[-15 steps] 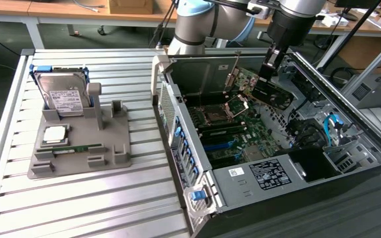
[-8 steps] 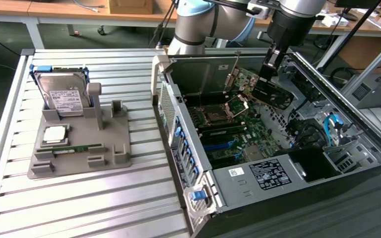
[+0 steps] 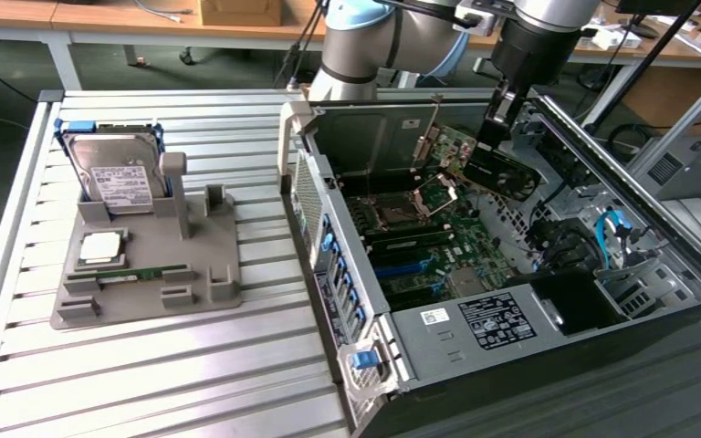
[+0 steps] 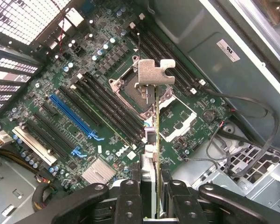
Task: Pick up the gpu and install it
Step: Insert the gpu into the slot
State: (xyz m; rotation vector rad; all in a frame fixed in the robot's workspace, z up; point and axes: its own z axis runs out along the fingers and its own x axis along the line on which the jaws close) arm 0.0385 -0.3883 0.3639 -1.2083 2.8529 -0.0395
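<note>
The gpu (image 3: 463,157), a green and dark card with a silver bracket strip, hangs tilted over the open computer case (image 3: 485,321). It sits above the motherboard, near the case's back wall. My gripper (image 3: 495,130) comes down from above and is shut on the card's upper edge. In the wrist view the gpu (image 4: 157,140) shows edge-on as a thin line ending in its bent metal bracket tab (image 4: 154,73). My gripper (image 4: 155,205) clamps it between two black fingers (image 4: 129,201). The card hovers over the empty processor socket (image 4: 130,86), apart from the board.
Blue expansion slots (image 4: 71,113) and black slots lie on the motherboard beside the socket. Loose cables (image 4: 242,140) run by the case wall. On the exterior view's left, a grey fixture (image 3: 143,274) holds a hard drive (image 3: 120,178), a processor (image 3: 101,246) and a memory stick (image 3: 143,272).
</note>
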